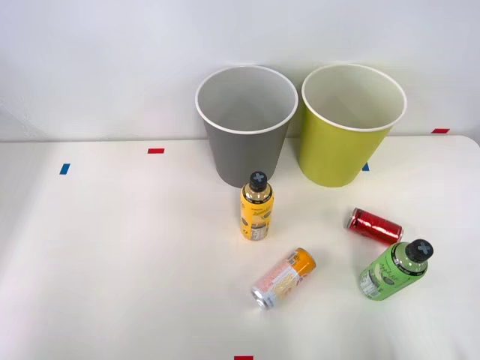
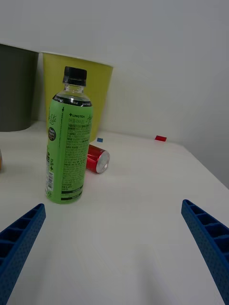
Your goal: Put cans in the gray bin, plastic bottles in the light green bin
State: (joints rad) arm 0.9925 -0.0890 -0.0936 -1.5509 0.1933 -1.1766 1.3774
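Note:
The gray bin (image 1: 247,157) and the light green bin (image 1: 341,154) stand side by side at the back of the white table. A yellow-labelled plastic bottle (image 1: 256,210) stands upright just in front of the gray bin. An orange-and-cream can (image 1: 283,278) lies on its side nearer the front. At the right, a red can (image 1: 375,226) lies beside an upright green-labelled bottle (image 1: 393,271). My right gripper (image 2: 113,205) is open and low over the table. The green bottle (image 2: 69,143) stands a short way ahead of it, off to one side, with the red can (image 2: 98,158) and the light green bin (image 2: 98,90) behind.
Small red tape marks (image 1: 155,151) and blue tape marks (image 1: 64,169) dot the table. A pale wall rises right behind the bins. The table's right edge (image 1: 474,150) runs well to the right of the green bottle. The gray bin (image 2: 16,88) also shows in the wrist view.

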